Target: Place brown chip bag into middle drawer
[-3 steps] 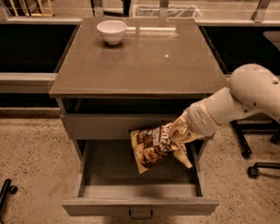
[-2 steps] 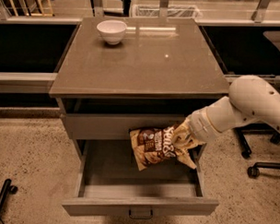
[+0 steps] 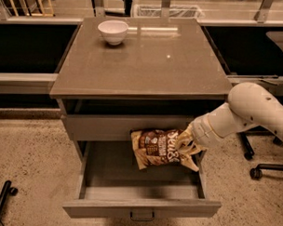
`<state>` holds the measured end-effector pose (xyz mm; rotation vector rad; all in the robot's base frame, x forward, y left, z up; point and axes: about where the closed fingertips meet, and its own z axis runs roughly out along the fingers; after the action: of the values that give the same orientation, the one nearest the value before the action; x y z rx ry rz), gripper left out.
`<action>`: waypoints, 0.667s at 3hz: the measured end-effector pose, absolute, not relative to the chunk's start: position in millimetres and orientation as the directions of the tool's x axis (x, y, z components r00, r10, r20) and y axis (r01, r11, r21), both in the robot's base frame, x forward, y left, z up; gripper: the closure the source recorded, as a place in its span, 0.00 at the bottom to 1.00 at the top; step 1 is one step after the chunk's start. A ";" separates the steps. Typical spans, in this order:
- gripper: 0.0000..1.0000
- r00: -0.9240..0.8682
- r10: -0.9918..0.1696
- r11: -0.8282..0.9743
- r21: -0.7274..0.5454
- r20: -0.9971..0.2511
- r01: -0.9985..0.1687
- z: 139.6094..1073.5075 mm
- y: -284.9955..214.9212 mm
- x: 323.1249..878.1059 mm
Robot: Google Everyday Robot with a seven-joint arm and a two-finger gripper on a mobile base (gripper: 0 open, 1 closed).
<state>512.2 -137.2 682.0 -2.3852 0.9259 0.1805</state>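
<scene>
One camera view only, so I have no second angle to cross-check. I look from above and in front of the gray cabinet (image 3: 147,68), facing its drawer side. The view tilts steeply down, so the cabinet's top and the pulled-out middle drawer (image 3: 142,207) both show. Range is close: the cabinet fills the centre, with floor (image 3: 28,148) on either side. The gripper (image 3: 185,143) is at the cabinet's front right, over the drawer, clamped on the brown chip bag (image 3: 155,148).

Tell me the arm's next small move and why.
Probably lower the tool a little, straight down. It grips the right end of the chip bag, which hangs over the open drawer and seems not yet to rest on its floor, so letting go now would drop it.
</scene>
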 end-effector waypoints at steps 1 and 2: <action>1.00 0.733 -0.611 -0.585 -0.452 -0.300 -0.673 665.3 -143.4 513.9; 1.00 0.672 -0.677 -0.566 -0.372 -0.300 -0.736 604.7 -164.3 514.6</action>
<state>514.6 -164.3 604.7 -2.4177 1.0966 0.1687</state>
